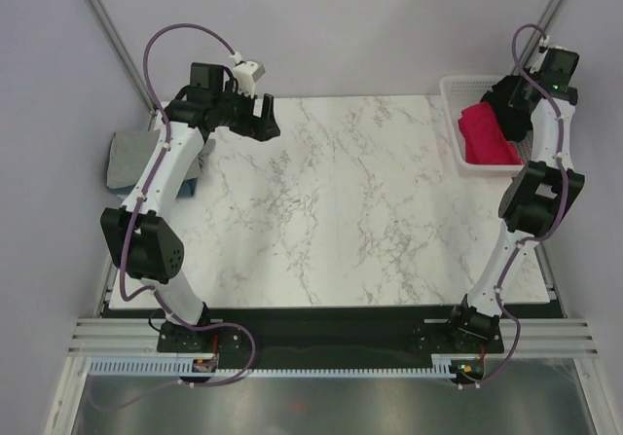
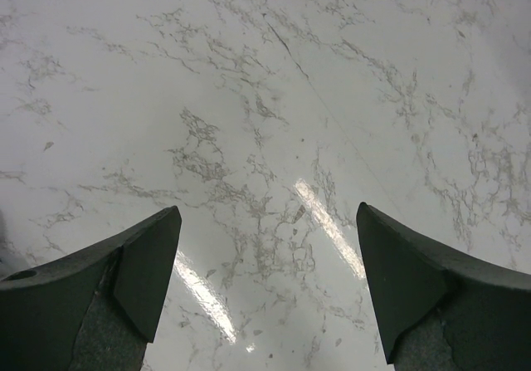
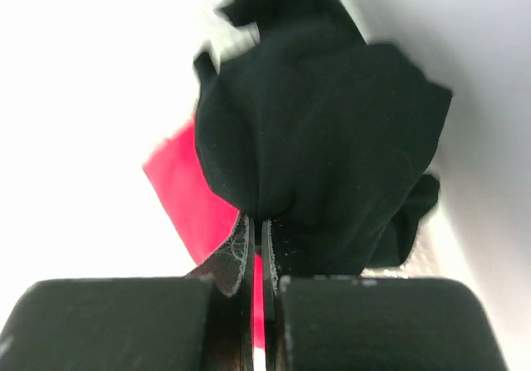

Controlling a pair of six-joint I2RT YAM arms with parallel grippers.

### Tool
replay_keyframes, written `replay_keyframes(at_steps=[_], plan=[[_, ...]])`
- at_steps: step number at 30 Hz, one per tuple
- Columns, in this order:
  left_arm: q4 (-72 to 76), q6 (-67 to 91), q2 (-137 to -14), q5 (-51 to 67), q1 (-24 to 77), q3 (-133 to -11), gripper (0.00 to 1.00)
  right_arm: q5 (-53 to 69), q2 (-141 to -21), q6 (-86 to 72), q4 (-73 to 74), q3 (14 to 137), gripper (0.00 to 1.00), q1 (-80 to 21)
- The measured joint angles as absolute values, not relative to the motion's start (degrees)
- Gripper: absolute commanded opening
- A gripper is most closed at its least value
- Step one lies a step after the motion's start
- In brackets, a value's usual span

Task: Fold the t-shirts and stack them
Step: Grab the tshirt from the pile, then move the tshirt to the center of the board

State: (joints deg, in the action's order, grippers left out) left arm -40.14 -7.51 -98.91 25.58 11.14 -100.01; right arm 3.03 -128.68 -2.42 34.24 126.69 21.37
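1. Furthest left, well outside our left end effector (image 1: pixel 255 114), a folded grey t-shirt (image 1: pixel 127 158) sits at the edge of the surface (image 1: pixel 341 201), with a sliver of a blue t-shirt (image 1: pixel 192 184) beside it.
2. Our left end effector hangs over bare marble, fingers wide apart and holding nothing, with nothing in its way.
3. Our right end effector (image 3: pixel 255 246) has its fingers together, clamped on a thin fold of the black t-shirt (image 3: pixel 323 155). The rest of the shirt bunches just ahead of the tips, inside the white lattice basket (image 1: pixel 453 90).
4. The crimson-pink t-shirt (image 3: pixel 187 192) lies just beyond and left of the pinch, touching the black cloth. We judge it could be dragged up along with it.
5. The pinch looks shallow, so the heavy bunch may slip free on the lift.
6. The basket wall stands close around the end effector. Trailing cloth could snag there and tip or shift the basket.
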Motion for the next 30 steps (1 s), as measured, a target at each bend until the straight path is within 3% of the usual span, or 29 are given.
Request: replay_keyframes(at_steps=[8, 20, 28, 29, 30], plan=[[-39.68, -6.94, -99.31, 25.69, 11.29, -101.91, 0.93, 9.17, -114.26, -6.35, 31.48, 128.07, 0.0, 21.28], [-38.94, -7.73, -100.03, 21.23, 11.88, -102.61, 1.0, 23.53, -109.71, -16.05, 26.98, 130.13, 0.0, 19.59], [-38.83, -9.58, -99.35, 13.61, 11.86, -102.61, 1.0, 37.43, -101.36, -16.45, 30.5, 123.5, 0.0, 1.15], [-38.81, -9.43, -99.31, 12.64, 11.86, -102.61, 1.0, 39.07, -100.01, -15.9, 30.94, 121.84, 0.08, -1.98], [-38.81, -9.28, -99.29, 11.9, 11.86, -102.61, 1.0, 40.51, -98.85, -15.42, 31.38, 120.53, 0.47, -4.67]])
